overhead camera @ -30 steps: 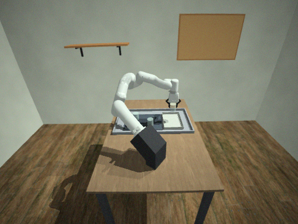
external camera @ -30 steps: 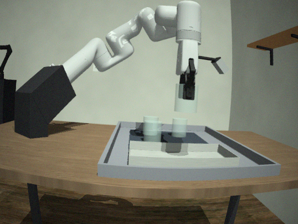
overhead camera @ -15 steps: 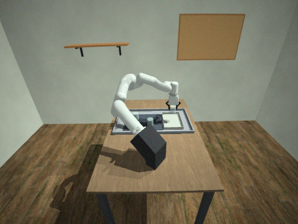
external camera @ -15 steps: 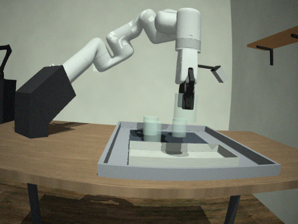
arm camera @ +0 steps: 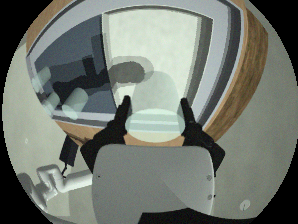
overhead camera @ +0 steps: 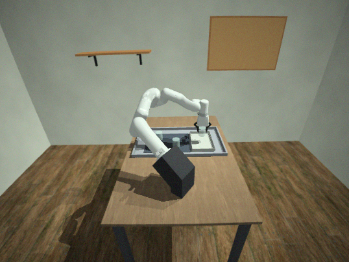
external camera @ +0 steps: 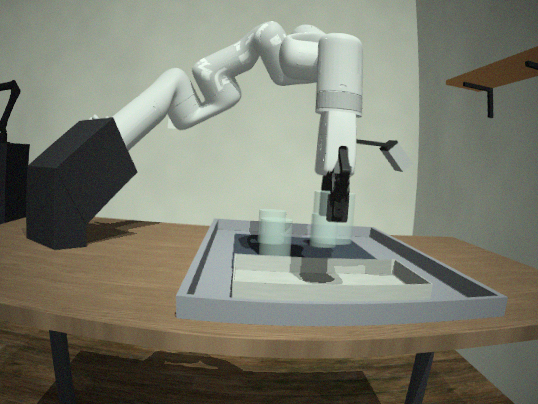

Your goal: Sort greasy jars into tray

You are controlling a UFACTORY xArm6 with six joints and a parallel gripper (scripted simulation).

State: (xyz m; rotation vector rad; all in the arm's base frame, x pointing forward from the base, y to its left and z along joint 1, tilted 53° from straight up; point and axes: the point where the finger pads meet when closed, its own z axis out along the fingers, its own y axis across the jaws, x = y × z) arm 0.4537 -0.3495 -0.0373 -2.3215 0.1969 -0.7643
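My gripper [overhead camera: 202,127] [external camera: 338,212] [arm camera: 155,104] is shut on a clear glass jar [overhead camera: 202,130] [external camera: 350,220] [arm camera: 157,90], mouth down. It holds the jar low over the white tray [overhead camera: 203,146] [external camera: 300,290] [arm camera: 166,32]. The jar's shadow lies on the tray floor just below it. I cannot tell whether the jar touches the floor. The dark drying mat [overhead camera: 183,148] [external camera: 361,250] [arm camera: 80,43] lies beside the tray. One jar [overhead camera: 175,141] [external camera: 272,230] [arm camera: 72,103] and another [overhead camera: 159,133] [arm camera: 43,79] stand on it. A third jar [external camera: 320,234] shows in the exterior view, partly behind the held one.
Mat and tray lie on the rimmed steel table top [overhead camera: 221,144] [external camera: 210,295] on the wooden table [overhead camera: 211,194]. The arm's dark base block [overhead camera: 175,175] [external camera: 75,185] stands in front of the mat, and the arm crosses over the mat's left part.
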